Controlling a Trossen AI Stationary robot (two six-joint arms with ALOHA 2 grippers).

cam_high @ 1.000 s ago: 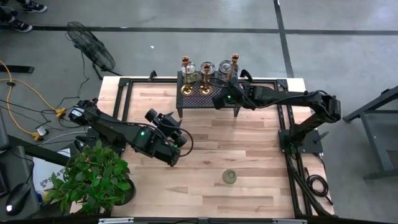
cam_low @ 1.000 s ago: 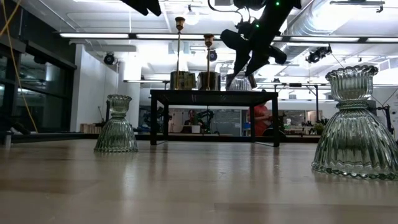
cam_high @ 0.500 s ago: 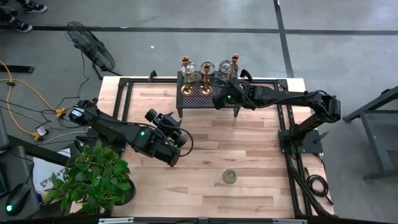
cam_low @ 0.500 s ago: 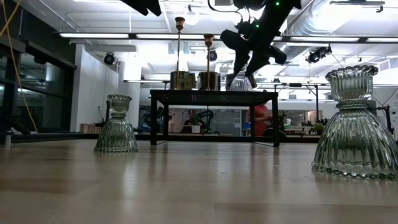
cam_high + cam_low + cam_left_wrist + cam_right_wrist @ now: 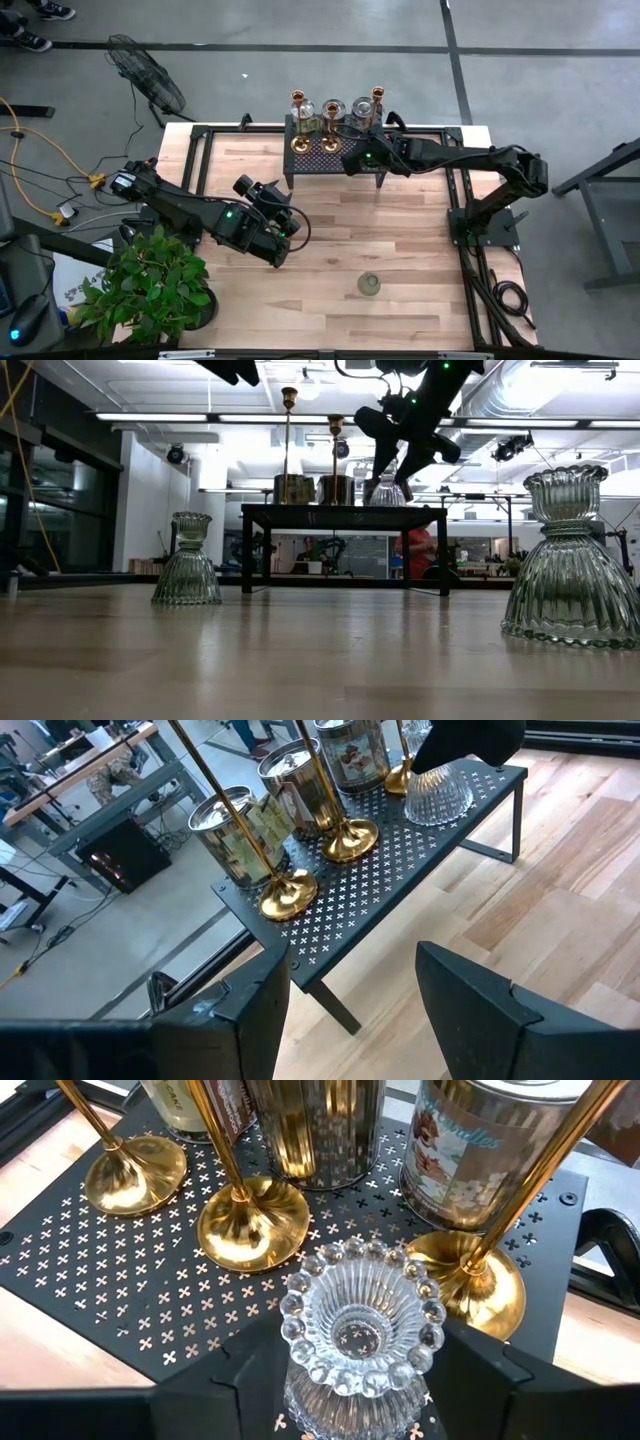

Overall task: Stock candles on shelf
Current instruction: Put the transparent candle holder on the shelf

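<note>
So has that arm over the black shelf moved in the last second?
No. In the high view the right gripper sits at the same spot over the shelf, beside the brass candlesticks; only its fingers look slightly wider around the glass holder.

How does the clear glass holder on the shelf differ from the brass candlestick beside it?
The clear glass holder is short, wide and see-through with a beaded rim; the brass candlestick is opaque gold, with a thin tall stem on a flat round foot. The right gripper straddles the holder only. Both stand upright on the shelf.

Right gripper [image 5: 345, 1370] jaws wider than before.
</note>
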